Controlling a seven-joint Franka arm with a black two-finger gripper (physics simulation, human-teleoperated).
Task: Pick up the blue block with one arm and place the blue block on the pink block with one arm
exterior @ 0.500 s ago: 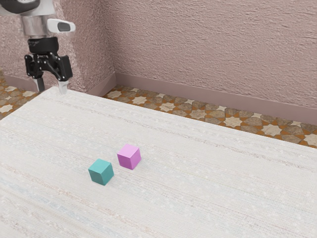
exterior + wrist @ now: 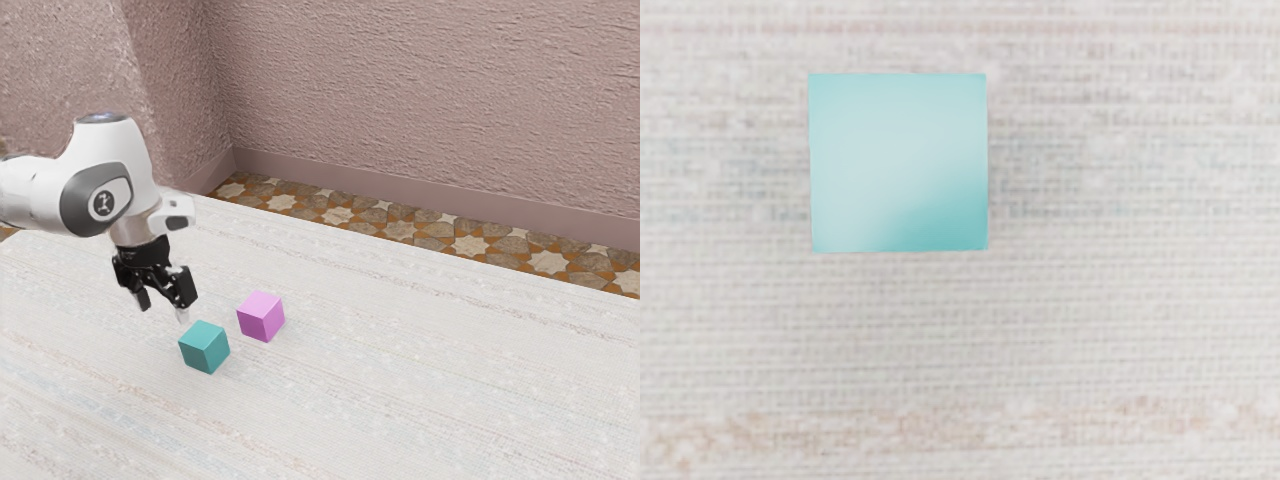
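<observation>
The pincer, apart and empty left of centre in the frame, should centre over the blue block, square to its faces, then drop clear of the pink block.

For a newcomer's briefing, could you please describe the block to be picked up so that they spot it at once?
On the pale table in front of the pink wall, two small cubes sit close together without touching. The blue block is the one nearer the camera, close to the open gripper. It is teal, while its neighbour, the pink block, is pink.
</observation>
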